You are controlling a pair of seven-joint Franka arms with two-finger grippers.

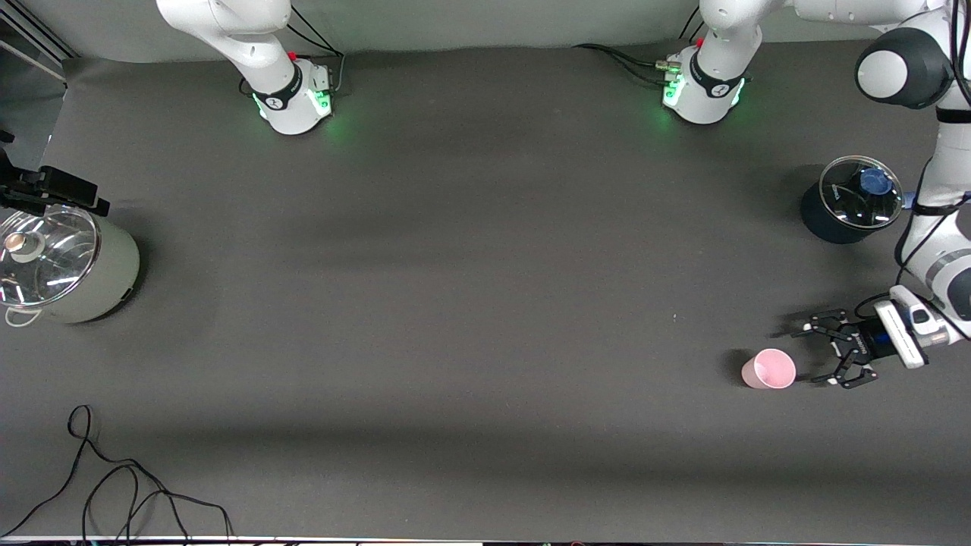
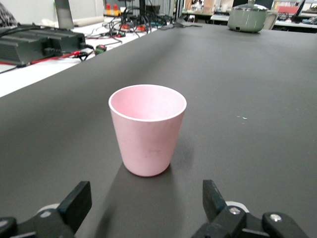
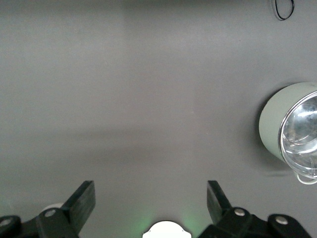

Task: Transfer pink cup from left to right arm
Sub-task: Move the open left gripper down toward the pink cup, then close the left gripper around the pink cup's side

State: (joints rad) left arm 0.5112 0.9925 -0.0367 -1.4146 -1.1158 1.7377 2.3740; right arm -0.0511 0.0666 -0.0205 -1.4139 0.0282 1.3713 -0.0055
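Observation:
The pink cup (image 1: pixel 768 369) stands upright and empty on the dark table, at the left arm's end and nearer to the front camera than the dark pot. My left gripper (image 1: pixel 813 353) is low over the table just beside the cup, open, its fingers pointing at it but apart from it. In the left wrist view the cup (image 2: pixel 147 129) stands a short way ahead of the open left gripper (image 2: pixel 147 198). My right gripper (image 3: pixel 151 198) is open and empty, held high over the table by its own base (image 3: pixel 166 231); its fingers show at the left edge of the front view.
A dark pot with a glass lid (image 1: pixel 850 201) stands by the left arm. A pale lidded pot (image 1: pixel 68 265) stands at the right arm's end and shows in the right wrist view (image 3: pixel 277 129). A black cable (image 1: pixel 114 485) lies near the front edge.

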